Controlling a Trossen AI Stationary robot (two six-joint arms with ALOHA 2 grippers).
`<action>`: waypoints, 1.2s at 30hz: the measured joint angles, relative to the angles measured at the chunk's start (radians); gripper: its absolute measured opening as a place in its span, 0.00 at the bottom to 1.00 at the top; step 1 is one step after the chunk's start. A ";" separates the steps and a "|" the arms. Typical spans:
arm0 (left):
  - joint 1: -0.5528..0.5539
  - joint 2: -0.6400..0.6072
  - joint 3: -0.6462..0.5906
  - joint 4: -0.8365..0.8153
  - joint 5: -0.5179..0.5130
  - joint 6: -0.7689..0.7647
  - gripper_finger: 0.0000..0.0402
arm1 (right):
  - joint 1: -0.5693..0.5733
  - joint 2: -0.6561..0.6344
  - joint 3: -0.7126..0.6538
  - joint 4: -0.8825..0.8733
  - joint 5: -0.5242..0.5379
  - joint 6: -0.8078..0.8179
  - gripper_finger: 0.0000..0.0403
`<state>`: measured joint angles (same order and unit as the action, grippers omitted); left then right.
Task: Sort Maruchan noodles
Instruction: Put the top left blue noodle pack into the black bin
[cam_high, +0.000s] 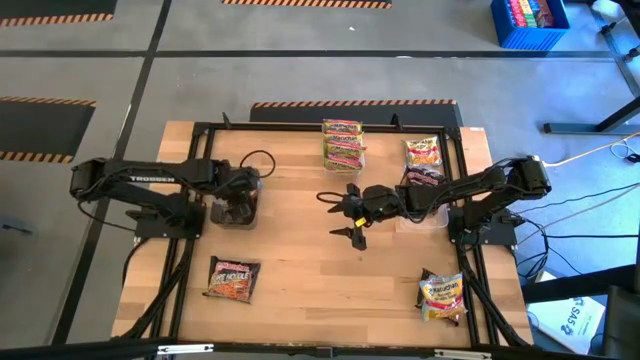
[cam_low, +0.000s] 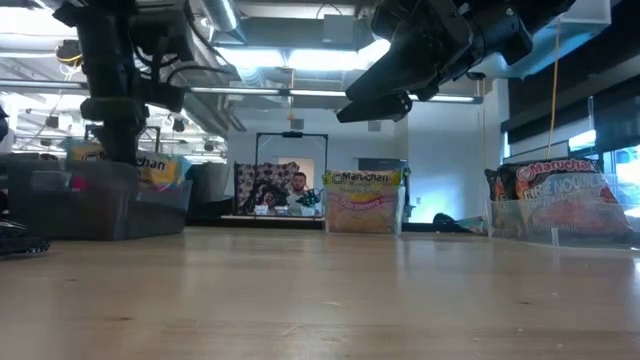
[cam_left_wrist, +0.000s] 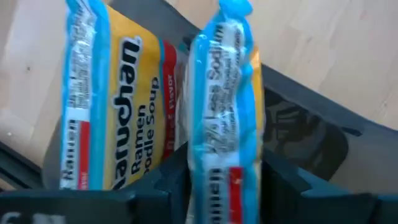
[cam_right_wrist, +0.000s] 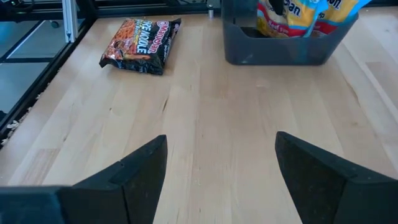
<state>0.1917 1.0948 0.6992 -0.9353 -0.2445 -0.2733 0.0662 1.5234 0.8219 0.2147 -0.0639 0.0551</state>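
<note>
- Wooden bench (cam_high: 300, 250) carries all the things, with a black frame around its edges
- Left gripper (cam_high: 236, 205) is above the dark tub (cam_right_wrist: 283, 43) near the left edge; its fingers stand at both sides of an upright yellow packet with blue edge (cam_left_wrist: 225, 118), but I cannot tell if they press it
- Right gripper (cam_high: 345, 212) is over the middle of the bench, fingers wide apart, holding nothing
- Yellow-green packets (cam_high: 343, 143) stand at the far edge, more packets (cam_high: 424, 160) at the far right corner
- Dark brown packet (cam_high: 233, 279) lies flat near the front left corner, two packets (cam_high: 442, 295) near the front right corner
</note>
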 joint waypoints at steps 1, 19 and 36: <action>0.000 -0.003 0.008 -0.009 -0.004 -0.002 0.37 | 0.000 0.000 0.000 0.000 0.000 0.000 0.69; 0.000 -0.010 0.036 -0.072 -0.087 -0.005 0.42 | 0.000 0.000 0.000 0.013 0.000 0.000 0.69; 0.000 -0.011 0.142 -0.042 -0.120 0.046 0.42 | 0.000 0.000 0.000 0.013 0.002 0.024 0.69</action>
<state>0.1913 1.0836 0.8410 -0.9774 -0.3641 -0.2275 0.0658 1.5234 0.8219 0.2278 -0.0616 0.0792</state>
